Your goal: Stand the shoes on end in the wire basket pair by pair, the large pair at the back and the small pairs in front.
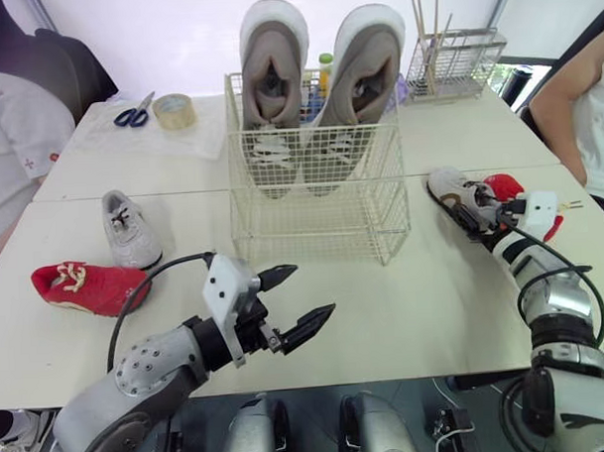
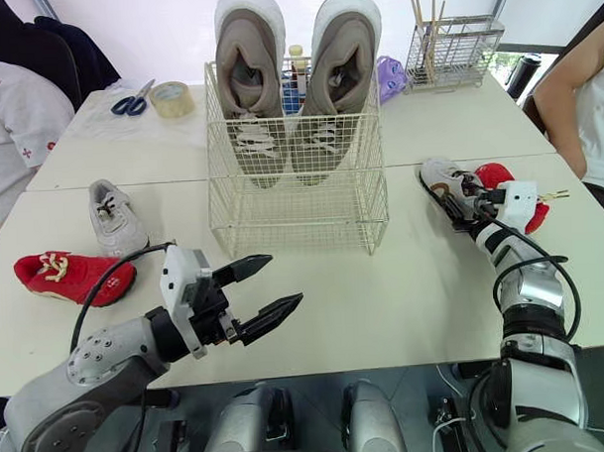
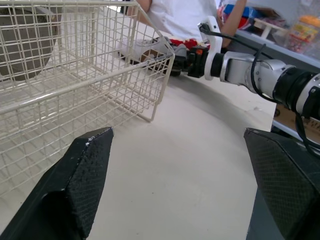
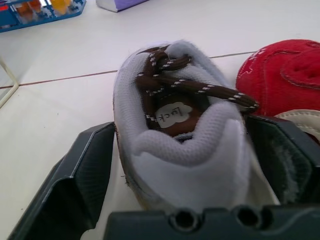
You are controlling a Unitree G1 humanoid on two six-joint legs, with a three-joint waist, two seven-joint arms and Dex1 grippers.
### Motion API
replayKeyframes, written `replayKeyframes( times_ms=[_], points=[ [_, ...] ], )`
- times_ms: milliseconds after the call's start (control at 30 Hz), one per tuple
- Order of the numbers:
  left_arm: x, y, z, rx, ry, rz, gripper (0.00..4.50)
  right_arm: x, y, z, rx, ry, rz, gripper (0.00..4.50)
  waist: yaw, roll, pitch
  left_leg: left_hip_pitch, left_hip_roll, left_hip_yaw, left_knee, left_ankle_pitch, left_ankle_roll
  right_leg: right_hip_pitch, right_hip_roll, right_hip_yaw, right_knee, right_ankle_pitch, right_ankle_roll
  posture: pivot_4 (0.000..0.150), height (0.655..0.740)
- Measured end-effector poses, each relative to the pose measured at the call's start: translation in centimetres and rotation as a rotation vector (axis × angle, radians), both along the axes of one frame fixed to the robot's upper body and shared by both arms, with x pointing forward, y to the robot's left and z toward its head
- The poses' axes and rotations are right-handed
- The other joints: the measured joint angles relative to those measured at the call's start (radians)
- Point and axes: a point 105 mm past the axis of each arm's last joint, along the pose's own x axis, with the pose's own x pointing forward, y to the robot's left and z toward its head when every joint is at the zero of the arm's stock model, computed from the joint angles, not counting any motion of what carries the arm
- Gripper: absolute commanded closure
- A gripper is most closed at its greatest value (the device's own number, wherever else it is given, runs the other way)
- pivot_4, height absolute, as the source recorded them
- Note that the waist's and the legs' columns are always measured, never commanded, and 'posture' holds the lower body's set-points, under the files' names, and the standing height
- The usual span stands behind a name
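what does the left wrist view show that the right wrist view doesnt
Left wrist view adds the wire basket with a large grey shoe in it, the open left hand, the right hand across the table, and a person in white. Right wrist view adds the brown laces and tongue label of the small grey shoe. Both share that shoe, the red shoe beside it, and the table.

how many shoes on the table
6: two large shoes standing in the basket; a grey shoe and red shoe on the left; another grey shoe in the right gripper, another red shoe beside it.
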Motion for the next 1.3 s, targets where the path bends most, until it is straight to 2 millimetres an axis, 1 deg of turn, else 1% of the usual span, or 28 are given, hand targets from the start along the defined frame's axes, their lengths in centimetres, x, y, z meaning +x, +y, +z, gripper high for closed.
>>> replayKeyframes(
  times_ms=[33, 67, 167, 200, 233, 300, 333, 367, 400, 433, 500, 533, 600, 633, 700, 733, 833, 900, 933, 967, 1000, 1067, 1100, 1167, 1233, 1300],
  points=[
    [0.0, 0.0, 0.0, 0.001, 0.003, 0.001, 0.0, 0.1, 0.0, 0.0, -0.01, -0.005, 0.002, 1.79, -0.001, 0.0, 0.0, 0.0, 0.0, 0.0, 0.0, 0.0, 0.0, 0.0, 0.0, 0.0, 0.0, 0.0, 0.0, 0.15, 0.74],
    [0.0, 0.0, -0.1, 0.002, 0.006, 0.003, 0.0, 0.1, 0.0, 0.1, -0.02, -0.009, 0.004, 2.39, -0.002, 0.0, 0.0, 0.0, 0.0, 0.0, 0.0, 0.0, -0.001, 0.0, 0.0, 0.0, 0.0, 0.0, 0.0, 0.15, 0.74],
    [0.0, 0.0, -0.1, -0.004, 0.021, 0.007, 0.0, 0.2, 0.1, 0.2, -0.052, -0.021, 0.012, 3.6, -0.005, 0.0, 0.0, 0.0, 0.0, 0.0, 0.0, 0.001, -0.001, 0.0, 0.0, 0.0, 0.0, 0.0, 0.0, 0.15, 0.74],
    [0.0, 0.1, 0.0, -0.009, 0.03, 0.006, 0.0, 0.2, 0.3, 0.2, -0.072, -0.022, 0.02, 3.86, -0.007, 0.0, 0.0, 0.0, 0.0, 0.0, 0.0, 0.001, -0.001, 0.0, 0.0, 0.0, 0.0, 0.0, 0.0, 0.15, 0.74],
    [0.0, 0.2, 0.1, -0.018, 0.034, 0.006, 0.0, 0.2, 0.4, 0.3, -0.102, -0.025, 0.03, 4.02, -0.01, 0.0, 0.0, 0.0, 0.0, 0.0, 0.0, 0.001, -0.001, 0.0, 0.0, 0.0, 0.0, 0.0, 0.0, 0.15, 0.74],
    [-0.1, 0.7, 0.9, -0.06, 0.045, 0.008, 0.0, 0.2, 0.7, 0.6, -0.164, -0.032, 0.057, 4.02, -0.015, 0.0, 0.0, 0.0, 0.0, 0.0, -0.001, 0.001, -0.002, 0.0, -0.001, 0.0, 0.0, 0.0, 0.0, 0.15, 0.74],
    [-0.1, 1.1, 1.7, -0.089, 0.046, 0.009, 0.0, 0.1, 0.4, 1.0, -0.189, -0.031, 0.067, 4.02, -0.015, 0.0, 0.001, 0.0, 0.0, 0.0, -0.001, 0.001, -0.002, 0.0, -0.001, 0.0, 0.0, 0.0, 0.0, 0.15, 0.74],
    [-0.1, 1.6, 2.4, -0.114, 0.047, 0.012, 0.0, 0.2, 0.0, 1.8, -0.203, -0.045, 0.066, 4.02, -0.016, 0.002, 0.002, 0.0, 0.0, 0.0, -0.001, 0.001, -0.002, 0.0, -0.002, 0.0, 0.0, 0.0, 0.0, 0.15, 0.74],
    [-0.2, 2.1, 3.1, -0.13, 0.046, 0.017, 0.0, 0.3, -0.4, 3.0, -0.218, -0.069, 0.06, 4.02, -0.017, 0.005, 0.004, 0.0, -0.001, 0.0, -0.001, 0.001, -0.002, 0.0, -0.002, 0.0, 0.0, 0.0, 0.0, 0.15, 0.74],
    [-0.3, 2.5, 3.7, -0.147, 0.047, 0.016, 0.0, 0.6, -0.7, 4.8, -0.222, -0.109, 0.061, 4.02, -0.018, 0.007, 0.005, 0.0, -0.001, 0.0, -0.001, 0.001, -0.002, 0.0, -0.003, 0.0, 0.0, 0.0, 0.0, 0.15, 0.74],
    [-0.5, 3.0, 4.7, -0.177, 0.051, -0.001, 0.0, 1.0, -0.5, 9.8, -0.236, -0.231, 0.104, 4.02, -0.021, 0.009, 0.007, 0.0, -0.001, 0.0, -0.001, 0.001, -0.002, -0.001, -0.003, 0.0, 0.0, 0.0, 0.0, 0.15, 0.74],
    [-0.7, 3.3, 5.0, -0.179, 0.059, -0.012, 0.0, 0.8, 0.4, 13.6, -0.257, -0.311, 0.19, 4.02, -0.022, 0.01, 0.007, 0.0, -0.001, 0.0, -0.003, 0.001, -0.002, -0.002, -0.002, 0.0, 0.0, 0.0, 0.0, 0.15, 0.74],
    [-0.4, 3.7, 5.0, -0.171, 0.082, -0.01, 0.0, -0.8, 2.7, 19.4, -0.336, -0.419, 0.362, 4.02, -0.019, 0.01, 0.008, 0.002, -0.001, 0.0, -0.007, 0.002, -0.003, -0.002, -0.002, 0.0, 0.0, 0.0, 0.0, 0.15, 0.74],
    [-0.3, 3.9, 4.8, -0.168, 0.094, -0.005, 0.0, -1.9, 4.1, 21.8, -0.38, -0.461, 0.444, 4.02, -0.016, 0.009, 0.007, 0.003, -0.001, 0.0, -0.01, 0.003, -0.005, -0.002, -0.002, 0.0, -0.001, 0.0, 0.0, 0.15, 0.74],
    [-0.2, 4.1, 4.7, -0.172, 0.114, -0.01, 0.0, -3.7, 6.4, 24.8, -0.441, -0.506, 0.576, 4.02, -0.014, 0.006, 0.007, 0.003, 0.0, -0.001, -0.011, 0.003, -0.006, -0.002, -0.001, -0.001, -0.002, -0.001, -0.001, 0.15, 0.74],
    [-0.2, 4.2, 4.7, -0.172, 0.121, -0.013, 0.0, -4.4, 7.4, 25.6, -0.462, -0.503, 0.638, 4.02, -0.013, 0.005, 0.007, 0.003, 0.0, -0.001, -0.011, 0.003, -0.006, -0.002, -0.001, -0.002, -0.002, -0.001, -0.001, 0.15, 0.74],
    [0.1, 4.6, 4.7, -0.173, 0.138, -0.015, 0.0, -6.1, 10.2, 26.6, -0.476, -0.445, 0.828, 4.02, -0.016, 0.005, 0.008, 0.002, -0.002, 0.0, -0.011, 0.001, -0.001, -0.002, -0.003, -0.001, -0.002, -0.001, -0.002, 0.15, 0.74],
    [0.4, 5.2, 5.0, -0.177, 0.133, -0.003, 0.0, -7.8, 12.3, 27.3, -0.512, -0.421, 0.952, 4.02, -0.016, 0.005, 0.008, 0.002, -0.001, 0.0, -0.012, 0.001, -0.001, -0.003, -0.004, -0.001, -0.002, -0.001, -0.002, 0.15, 0.74],
    [0.5, 5.5, 5.1, -0.184, 0.134, 0.001, 0.0, -9.4, 13.4, 27.5, -0.531, -0.395, 1.041, 4.02, -0.014, 0.005, 0.008, 0.001, -0.001, -0.001, -0.012, 0.0, -0.001, -0.003, -0.004, -0.002, -0.002, -0.002, -0.002, 0.15, 0.74],
    [0.7, 6.1, 5.3, -0.199, 0.136, 0.012, 0.0, -11.2, 14.8, 27.1, -0.55, -0.349, 1.158, 4.02, -0.013, 0.004, 0.009, 0.0, -0.001, -0.001, -0.012, 0.0, -0.001, -0.004, -0.005, -0.002, -0.002, -0.002, -0.003, 0.15, 0.74],
    [0.9, 6.7, 5.4, -0.202, 0.138, 0.028, 0.0, -12.5, 15.9, 26.7, -0.568, -0.324, 1.251, 4.02, -0.015, 0.003, 0.009, 0.0, -0.001, -0.002, -0.013, 0.0, -0.001, -0.005, -0.005, -0.002, -0.002, -0.002, -0.003, 0.15, 0.74],
    [1.1, 7.9, 5.7, -0.205, 0.138, 0.057, 0.0, -14.9, 17.6, 25.8, -0.602, -0.298, 1.42, 4.02, -0.017, 0.001, 0.01, -0.001, -0.001, -0.002, -0.012, 0.0, -0.001, -0.005, -0.005, -0.003, -0.002, -0.002, -0.003, 0.15, 0.74],
    [1.0, 8.3, 5.9, -0.209, 0.142, 0.062, 0.0, -15.6, 17.9, 25.3, -0.614, -0.282, 1.473, 4.02, -0.017, 0.0, 0.011, -0.001, -0.001, -0.001, -0.012, 0.0, -0.001, -0.005, -0.006, -0.002, -0.003, -0.002, -0.003, 0.15, 0.74],
    [1.0, 9.1, 6.5, -0.232, 0.141, 0.061, 0.0, -15.8, 18.3, 24.1, -0.617, -0.239, 1.524, 4.02, -0.017, -0.002, 0.01, -0.001, -0.001, -0.001, -0.011, 0.0, -0.001, -0.005, -0.006, -0.002, -0.003, -0.004, -0.006, 0.15, 0.74],
    [0.8, 9.6, 7.2, -0.261, 0.148, 0.043, 0.0, -15.4, 18.7, 22.9, -0.613, -0.205, 1.561, 4.02, -0.016, -0.002, 0.011, -0.001, -0.002, -0.001, -0.011, 0.0, -0.001, -0.005, -0.007, -0.002, -0.004, -0.004, -0.006, 0.15, 0.74],
    [0.7, 9.9, 8.0, -0.32, 0.16, 0.01, 0.0, -15.1, 19.5, 22.0, -0.604, -0.212, 1.611, 4.02, -0.015, -0.002, 0.011, -0.001, -0.002, -0.001, -0.011, 0.001, -0.002, -0.005, -0.007, -0.002, -0.003, -0.004, -0.006, 0.15, 0.74]
  ],
)
